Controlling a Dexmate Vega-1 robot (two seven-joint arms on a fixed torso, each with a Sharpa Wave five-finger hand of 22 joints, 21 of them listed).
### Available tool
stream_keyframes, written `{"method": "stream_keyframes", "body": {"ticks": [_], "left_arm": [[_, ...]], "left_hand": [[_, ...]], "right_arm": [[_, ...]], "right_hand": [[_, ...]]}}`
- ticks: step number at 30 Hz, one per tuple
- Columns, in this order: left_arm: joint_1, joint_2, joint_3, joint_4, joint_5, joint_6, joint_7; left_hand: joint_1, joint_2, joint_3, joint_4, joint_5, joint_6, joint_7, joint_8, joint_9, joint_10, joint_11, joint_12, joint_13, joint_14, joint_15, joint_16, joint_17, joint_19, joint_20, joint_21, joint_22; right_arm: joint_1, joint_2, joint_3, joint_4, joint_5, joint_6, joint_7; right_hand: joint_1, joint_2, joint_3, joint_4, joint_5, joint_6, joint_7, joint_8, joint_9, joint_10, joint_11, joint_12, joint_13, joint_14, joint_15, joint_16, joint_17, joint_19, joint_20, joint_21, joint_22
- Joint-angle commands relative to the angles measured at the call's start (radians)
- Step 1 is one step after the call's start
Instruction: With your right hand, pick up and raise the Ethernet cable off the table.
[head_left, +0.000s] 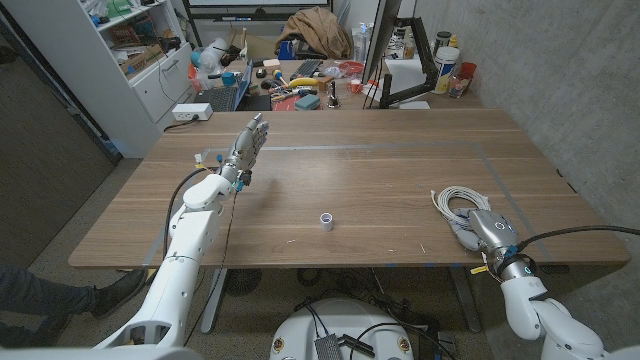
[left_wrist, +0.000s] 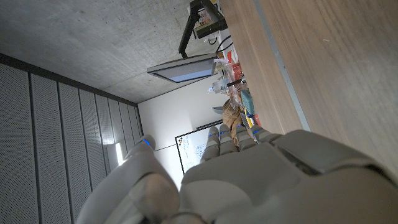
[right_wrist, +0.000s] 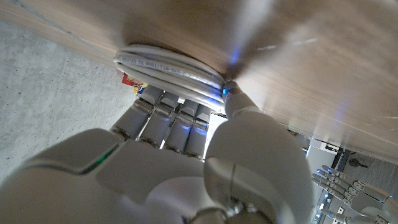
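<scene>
Here, at the bench's (head_left: 350, 190) right near corner: cable (head_left: 455, 203), white, coiled in loose loops, lying on the wood. Right hand (head_left: 483, 232) set down at the coil's near side, fingers (right_wrist: 168, 115) under or against the bundled strands, thumb (right_wrist: 239, 106) pressed close on the other side; judged as closing on the bundle, though a firm grip could not be told for certain. Left hand (head_left: 247, 147) held up over the far left of the bench, fingers apart, holding nothing. Small white cup (head_left: 326, 219) near mid-bench, well apart from the coil. Cable judged light, limp and springy, with a smooth jacket likely to slip: best taken across several strands together, since a single loop would let the rest uncoil and trail when raised.
</scene>
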Motion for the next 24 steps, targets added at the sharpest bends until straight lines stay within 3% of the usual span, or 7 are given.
{"method": "stream_keyframes", "body": {"ticks": [1,6,24], "left_arm": [[-0.009,0.003,-0.004,0.010,-0.004,-0.003,-0.006],[-0.012,0.006,-0.005,0.011,-0.005,-0.004,-0.011],[-0.021,0.010,-0.007,0.024,-0.011,-0.009,-0.021]], "left_hand": [[0.005,0.006,-0.002,0.001,-0.006,0.006,0.001,0.006,0.003,-0.006,-0.004,0.003,0.002,-0.002,0.001,0.006,0.002,-0.010,-0.010,0.007,0.004],[0.006,0.006,-0.003,0.001,-0.006,0.006,0.000,0.005,0.003,-0.006,-0.004,0.003,0.002,-0.003,0.000,0.006,0.002,-0.009,-0.010,0.008,0.004],[0.007,0.008,-0.006,0.002,-0.006,0.005,-0.001,0.005,0.003,-0.004,-0.001,0.004,0.002,-0.002,0.001,0.007,0.002,-0.010,-0.009,0.008,0.004]], "right_arm": [[0.008,0.006,-0.004,0.000,-0.007,0.001,-0.040],[0.003,0.010,0.000,-0.011,-0.012,-0.008,-0.051],[0.003,0.022,0.006,-0.035,-0.033,-0.027,-0.078]], "right_hand": [[0.056,0.040,-0.003,-0.007,-0.010,0.128,-0.090,0.008,0.008,0.048,-0.010,0.009,0.004,0.044,-0.126,0.016,0.006,0.021,-0.129,0.019,0.004],[0.072,0.045,-0.011,-0.007,-0.012,0.158,-0.088,0.011,0.009,0.078,-0.013,0.011,0.004,0.077,-0.127,0.024,0.009,0.037,-0.130,0.035,0.008],[0.088,0.045,-0.018,-0.008,-0.013,0.166,-0.092,0.005,0.010,0.082,-0.014,0.001,0.004,0.088,-0.127,0.019,0.008,0.035,-0.130,0.044,0.012]]}}
